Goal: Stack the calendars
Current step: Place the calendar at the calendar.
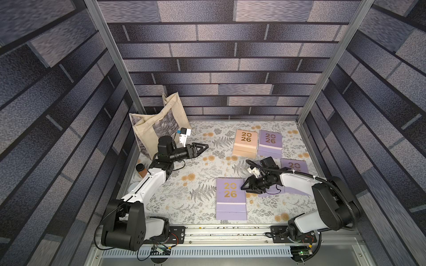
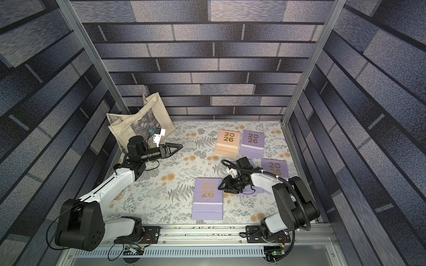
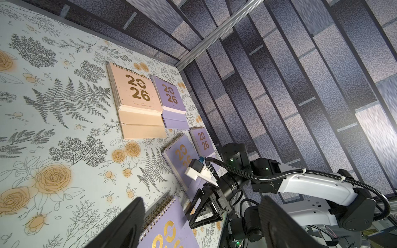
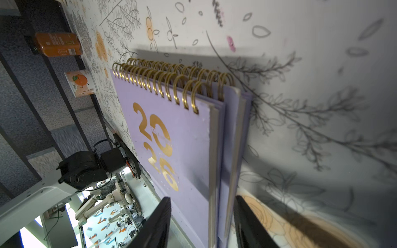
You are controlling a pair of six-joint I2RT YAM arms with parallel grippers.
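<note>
Two lavender calendars lie stacked near the table's front, and both spiral bindings show in the right wrist view. My right gripper sits at the stack's right edge. Its jaws stand apart on either side of that edge, open, not pressing it. A peach calendar and a lavender calendar lie side by side at the back. Another lavender calendar lies at the right, and one more is mostly under my right arm. My left gripper hovers open and empty at the back left.
A cream tote bag leans in the back left corner. A brown bottle and a small carton stand by the left edge. Metal frame posts and walls close in the floral table.
</note>
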